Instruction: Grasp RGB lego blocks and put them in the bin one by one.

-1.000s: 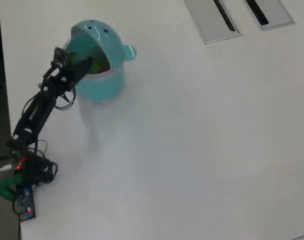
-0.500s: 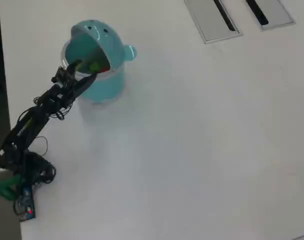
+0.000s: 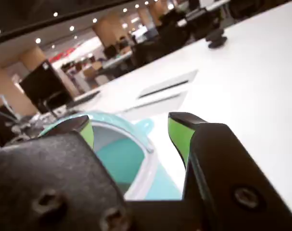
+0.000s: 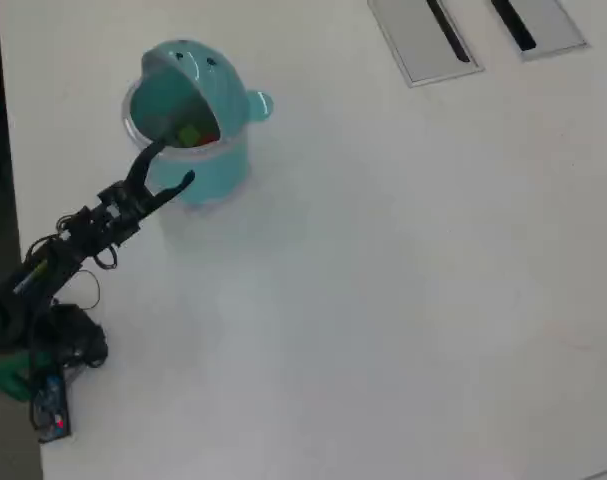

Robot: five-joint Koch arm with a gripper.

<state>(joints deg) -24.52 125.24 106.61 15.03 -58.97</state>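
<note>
One teal plastic bin (image 4: pixel 198 120) stood on the white bench (image 4: pixel 403 280), round-bodied, with its domed lid tipped back; two dark dot eyes and a small rounded ear on the right side showed in the overhead view. Inside its mouth two small blocks could be counted: a yellow-green block (image 4: pixel 191 135) and, beside it, a sliver of a red block (image 4: pixel 212 141). A blue one could not be made out.

The single tool (image 4: pixel 171 163) hung just beside the bin's lower left rim, its two black jaws spread well apart and gripping nothing. In the wrist view the tool (image 3: pixel 131 126) showed matte black fingers faced with green pads (image 3: pixel 180 136), and the bin (image 3: pixel 124 159) with its smooth pale rim lay between them.

Two grey rectangular panels (image 4: pixel 423 40) with dark slots were set into the bench's far edge.
</note>
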